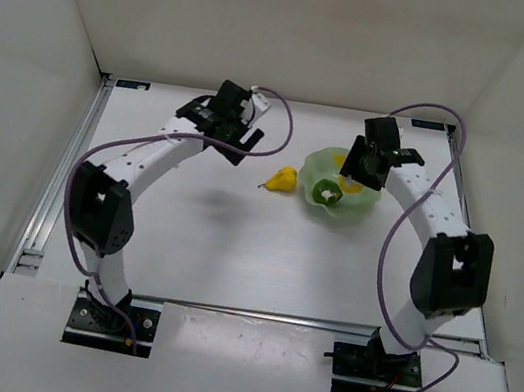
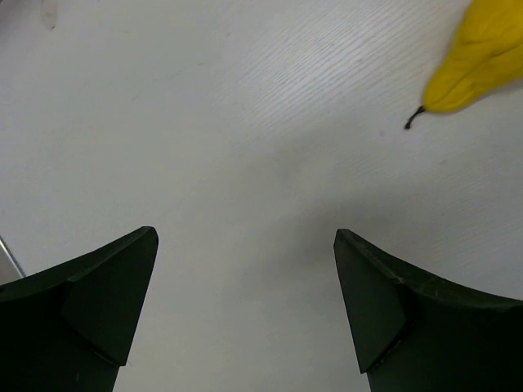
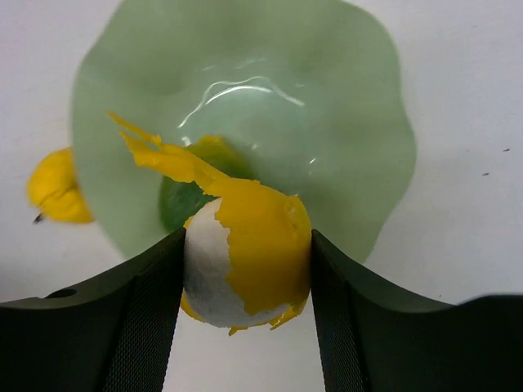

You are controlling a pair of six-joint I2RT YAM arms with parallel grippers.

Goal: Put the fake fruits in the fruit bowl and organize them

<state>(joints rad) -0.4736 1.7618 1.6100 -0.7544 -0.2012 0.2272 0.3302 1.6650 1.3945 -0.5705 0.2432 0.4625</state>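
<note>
The pale green fruit bowl point(image 1: 365, 203) with a wavy rim sits right of centre; it fills the top of the right wrist view point(image 3: 343, 106). A green-yellow round fruit point(image 1: 325, 193) lies inside it point(image 3: 184, 200). My right gripper point(image 3: 245, 269) is opening around the yellow round fruit with a white patch point(image 3: 249, 261), over the bowl's near rim; in the top view it shows as a yellow spot point(image 1: 350, 184). The yellow pear with stem point(image 1: 283, 180) lies on the table left of the bowl point(image 2: 482, 57) point(image 3: 55, 186). My left gripper point(image 2: 245, 310) is open and empty, left of the pear.
White walls enclose the white table point(image 1: 234, 242) on three sides. A metal rail point(image 1: 55, 190) runs along the left edge and another along the near edge. Purple cables loop from both arms.
</note>
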